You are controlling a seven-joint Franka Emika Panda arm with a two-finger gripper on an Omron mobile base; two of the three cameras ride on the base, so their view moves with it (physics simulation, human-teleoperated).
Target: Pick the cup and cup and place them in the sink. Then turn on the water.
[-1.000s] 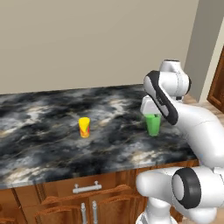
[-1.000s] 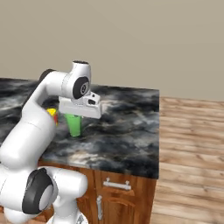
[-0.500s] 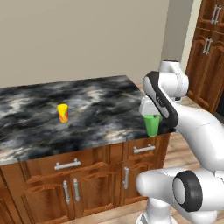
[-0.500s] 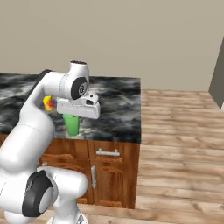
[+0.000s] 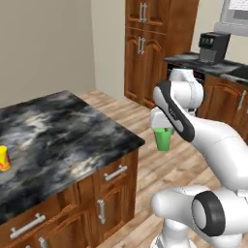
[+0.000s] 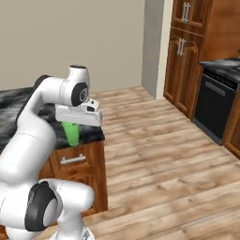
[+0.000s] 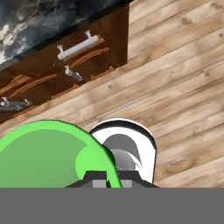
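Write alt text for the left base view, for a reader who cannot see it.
A white robot arm carries a green cup in its shut gripper above wooden floor, off the corner of a marble counter. A yellow cup stands at the counter's left edge; wooden cabinets line the back.

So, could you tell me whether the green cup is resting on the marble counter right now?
No, the green cup hangs from the gripper out over the wooden floor, past the marble counter edge.

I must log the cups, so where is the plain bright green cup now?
The plain bright green cup hangs in the shut jaws, past the marble counter's right end and above the wooden floor.
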